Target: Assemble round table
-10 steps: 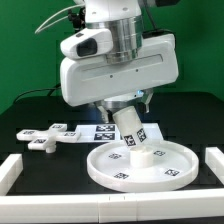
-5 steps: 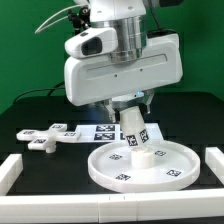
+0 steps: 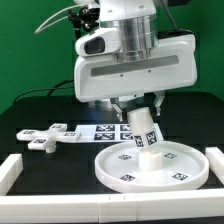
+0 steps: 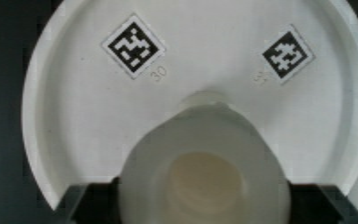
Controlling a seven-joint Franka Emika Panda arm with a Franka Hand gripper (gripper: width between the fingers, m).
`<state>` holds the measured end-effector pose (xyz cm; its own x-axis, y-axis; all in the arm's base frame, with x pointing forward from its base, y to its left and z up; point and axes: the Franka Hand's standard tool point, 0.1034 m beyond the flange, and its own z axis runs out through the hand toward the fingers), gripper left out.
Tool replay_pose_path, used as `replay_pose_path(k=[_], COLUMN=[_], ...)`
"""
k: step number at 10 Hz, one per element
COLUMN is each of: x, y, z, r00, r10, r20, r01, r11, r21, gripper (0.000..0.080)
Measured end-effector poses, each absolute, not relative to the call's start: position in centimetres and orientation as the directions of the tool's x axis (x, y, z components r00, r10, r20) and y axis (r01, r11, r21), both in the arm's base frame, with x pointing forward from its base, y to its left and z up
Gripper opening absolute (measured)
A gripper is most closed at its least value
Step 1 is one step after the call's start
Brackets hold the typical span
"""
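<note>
The large round disc [image 3: 112, 172] lies flat, rim up, at the front of the black table. The short thick leg [image 3: 146, 134] stands tilted on the disc's middle, tags showing on its side. My gripper [image 3: 139, 114] comes down from above and is shut on the leg's upper part. In the wrist view the leg [image 4: 202, 150] fills the space between the dark fingers [image 4: 94, 203], with the tagged disc [image 4: 78, 100] beneath it. The flat cross-shaped base [image 3: 44, 138] lies loose on the table toward the exterior view's left.
The marker board [image 3: 105, 130] lies behind the disc, partly covered by it. White border blocks stand at the front left [image 3: 14, 170] and right [image 3: 216, 157] of the table. A green backdrop closes the rear.
The jaws have closed on the leg. The arm, the leg and the disc under it have shifted toward the exterior view's right. The cross-shaped base has not moved.
</note>
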<state>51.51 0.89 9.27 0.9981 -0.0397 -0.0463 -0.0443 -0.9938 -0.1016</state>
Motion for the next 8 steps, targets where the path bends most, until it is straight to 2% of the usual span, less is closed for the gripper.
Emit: replay_pose_path(k=[4,8], x=[52.8,52.8], y=[2.2,2.5], z=[9.4,9.4], r00=[0.955,0.854], r10=[-0.290,-0.512], r20=[-0.058,-0.087], r01=[-0.294,-0.519], r11=[-0.951,-0.850], r21=[-0.092,-0.088], gripper=[0.0416,0.0416])
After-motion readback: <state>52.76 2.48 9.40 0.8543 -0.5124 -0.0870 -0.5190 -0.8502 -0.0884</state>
